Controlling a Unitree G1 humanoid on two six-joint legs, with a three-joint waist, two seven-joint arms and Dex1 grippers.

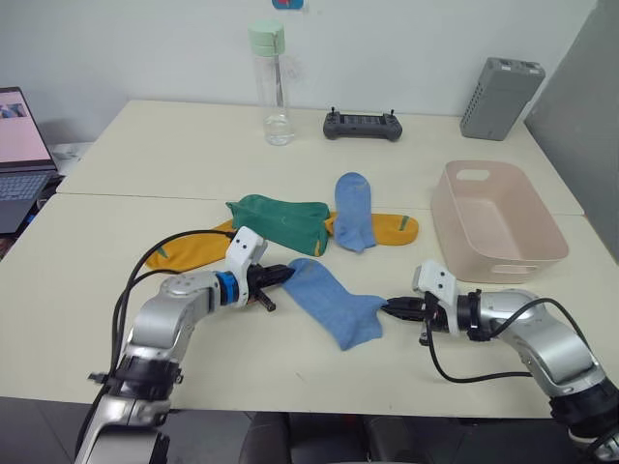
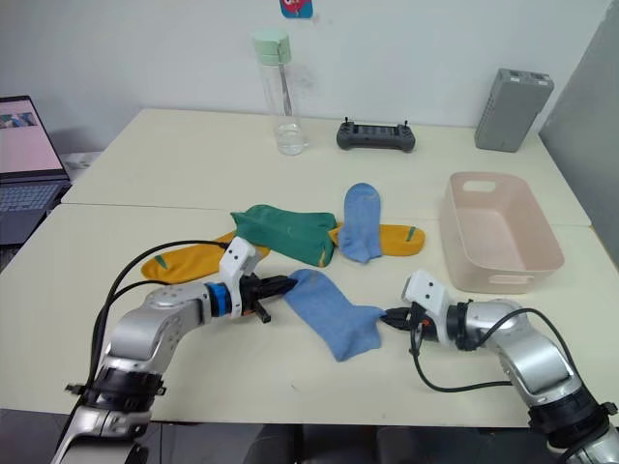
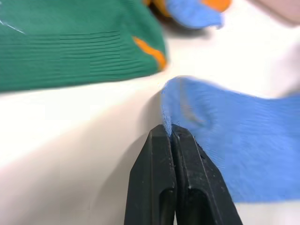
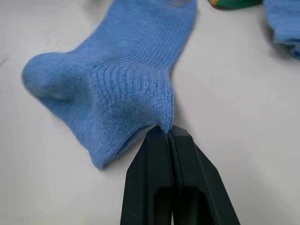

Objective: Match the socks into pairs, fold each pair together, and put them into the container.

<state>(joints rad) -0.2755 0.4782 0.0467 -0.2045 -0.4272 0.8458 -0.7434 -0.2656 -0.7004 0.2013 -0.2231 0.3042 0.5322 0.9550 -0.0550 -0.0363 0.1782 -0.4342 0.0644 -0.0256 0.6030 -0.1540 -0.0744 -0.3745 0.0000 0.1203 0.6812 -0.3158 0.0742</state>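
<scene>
With the near blue sock [image 1: 335,304] low in frame center, pinched at opposite ends by left gripper [image 1: 280,275] and right gripper [image 1: 394,309] (both clamped tight), we judged lifting evenly wisest.

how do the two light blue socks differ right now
The near blue sock lies alone on bare table, pinched at opposite ends by the left gripper and right gripper. The far blue sock is untouched and overlaps a yellow sock. Both lie flat, outside the container.
</scene>
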